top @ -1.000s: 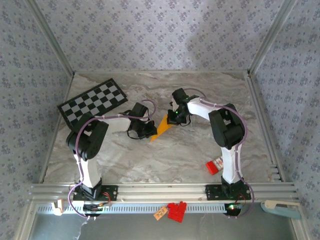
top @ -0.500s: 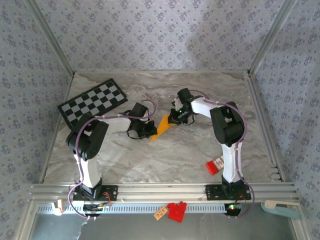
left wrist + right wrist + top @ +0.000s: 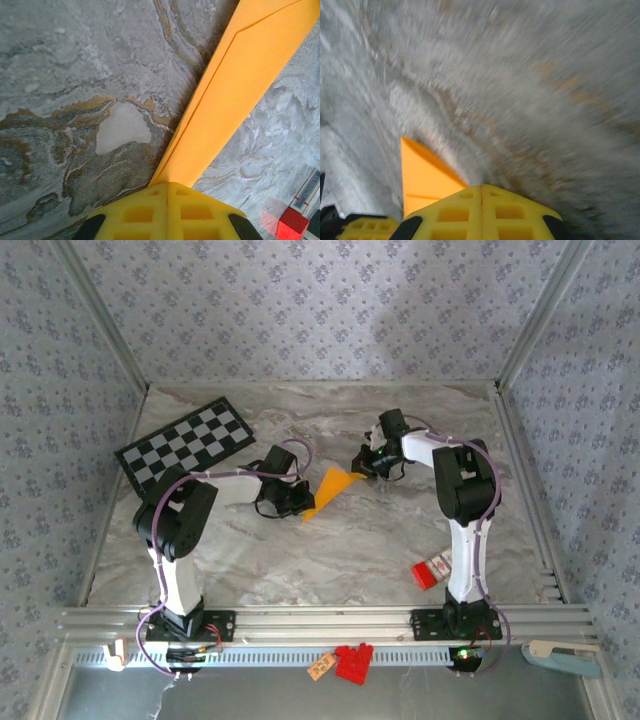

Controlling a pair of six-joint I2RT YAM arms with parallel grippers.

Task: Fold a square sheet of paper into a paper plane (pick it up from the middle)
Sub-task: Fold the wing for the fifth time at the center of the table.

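**Ana:** What could go wrong?

**Ben:** On the slippy table, the folded paper in the middle could slide if the left gripper, shut at its thin end, slips.

**Ana:** The right gripper?

**Ben:** Shut too, on the wide end. Lots of bare table in front. The checkered board sits well apart.

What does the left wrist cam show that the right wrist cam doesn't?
Left wrist: the folded paper as a long sharp strip with a crease line, running up from the closed left gripper, plus a small red block at lower right. Right wrist: a motion-blurred frame with one pointed corner of the paper jutting from the closed right gripper. Both: orange-yellow paper on the marble table, shut yellow fingers at the bottom edge.
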